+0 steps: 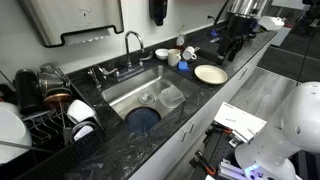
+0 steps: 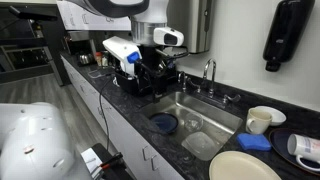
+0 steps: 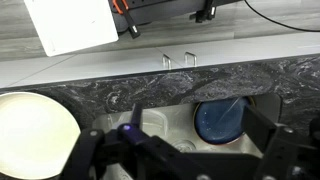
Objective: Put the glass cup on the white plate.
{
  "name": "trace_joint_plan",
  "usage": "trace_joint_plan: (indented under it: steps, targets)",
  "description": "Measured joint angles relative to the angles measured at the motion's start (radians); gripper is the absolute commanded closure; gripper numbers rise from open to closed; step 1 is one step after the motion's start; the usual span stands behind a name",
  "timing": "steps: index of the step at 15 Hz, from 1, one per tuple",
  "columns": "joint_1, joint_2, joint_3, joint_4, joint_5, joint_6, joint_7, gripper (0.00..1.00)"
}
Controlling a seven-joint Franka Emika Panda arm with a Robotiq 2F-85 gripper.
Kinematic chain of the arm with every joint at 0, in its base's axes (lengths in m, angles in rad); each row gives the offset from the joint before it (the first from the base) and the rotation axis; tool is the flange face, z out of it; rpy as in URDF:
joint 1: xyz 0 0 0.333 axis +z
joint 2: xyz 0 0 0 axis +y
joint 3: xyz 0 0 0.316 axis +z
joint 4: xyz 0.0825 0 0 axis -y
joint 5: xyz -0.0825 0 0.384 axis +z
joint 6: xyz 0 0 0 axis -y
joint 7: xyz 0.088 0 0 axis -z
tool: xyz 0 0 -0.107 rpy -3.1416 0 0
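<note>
Log: my tool (image 3: 176, 142) spread, empty, as I hold no cup yet | plate (image 3: 35, 130) bare on counter (image 3: 150, 75), ready to receive | cup not made out.

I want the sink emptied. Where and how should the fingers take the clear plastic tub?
Grip one side wall of the clear plastic tub, coming down from above, one finger inside, one outside. It seems to sit open side up on the sink floor, so its rim is exposed and the basin walls block a sideways approach.

Counter (image 3: 130, 75) looks polished veined stone, sink (image 1: 130, 92) brushed metal, white plate (image 1: 210, 74) smooth.
</note>
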Motion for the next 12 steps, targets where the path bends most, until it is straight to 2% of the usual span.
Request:
trace_joint_plan:
  steps: [4, 7, 9, 12]
  targets:
    - [0.002, 0.0, 0.007, 0.0, 0.001, 0.003, 0.0, 0.0]
    - [0.027, 0.006, 0.036, -0.014, 0.014, 0.038, 0.0, 0.0]
    - [0.053, 0.015, 0.06, -0.039, 0.026, 0.103, 0.003, 0.0]
    - [0.096, 0.046, 0.103, -0.103, 0.06, 0.282, 0.021, 0.0]
